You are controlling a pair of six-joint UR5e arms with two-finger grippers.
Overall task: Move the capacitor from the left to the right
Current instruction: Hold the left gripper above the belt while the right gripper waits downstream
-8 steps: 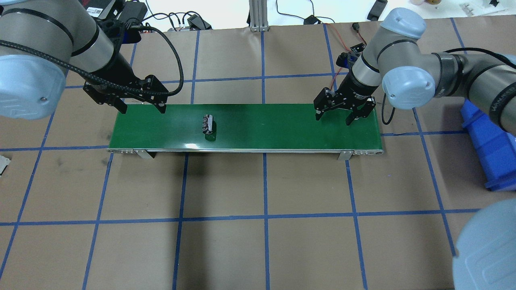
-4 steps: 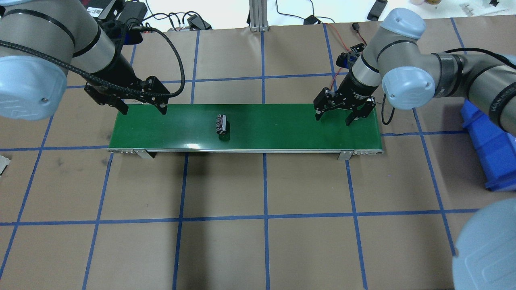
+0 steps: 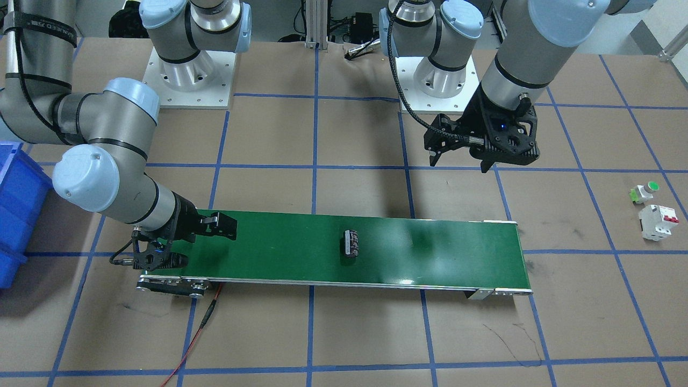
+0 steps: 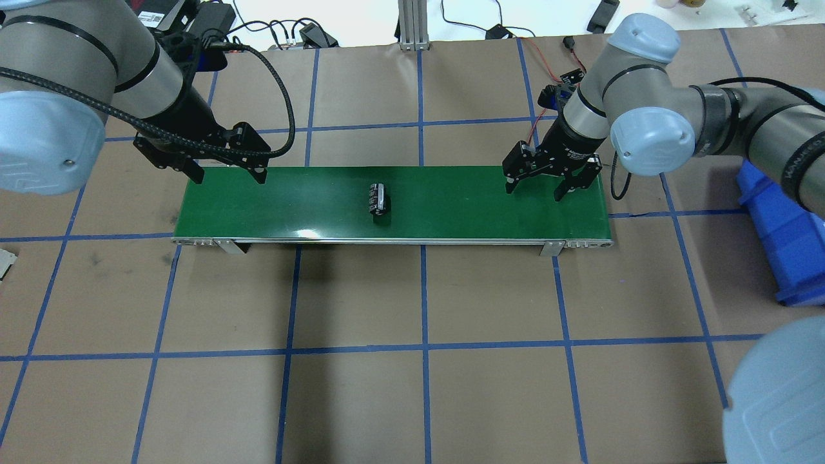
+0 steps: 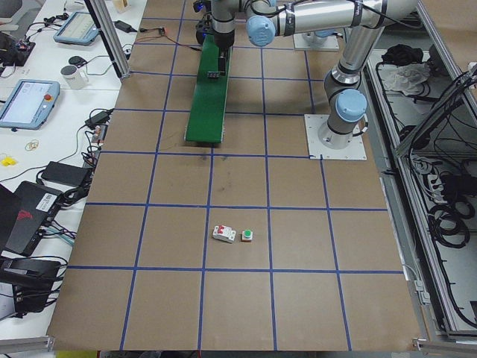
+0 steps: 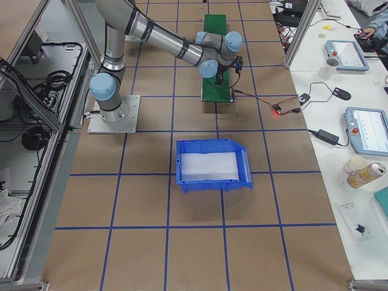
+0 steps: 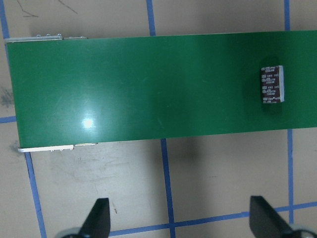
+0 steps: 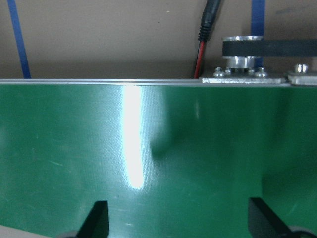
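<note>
The capacitor, a small dark cylinder with pale markings, lies on its side near the middle of the green conveyor belt. It also shows in the front view and at the right of the left wrist view. My left gripper is open and empty, raised over the belt's left end at its far edge. My right gripper is open and empty, low over the belt's right end; its wrist view shows only bare belt.
A blue bin stands on the table to the right of the belt. A white breaker with red switches and a green-capped push-button lie on the table beyond the belt's left end. A red wire trails off the belt's right end.
The capacitor has travelled to the right along the belt, from left of the middle to about the middle. Both grippers have stayed open and nearly still.
</note>
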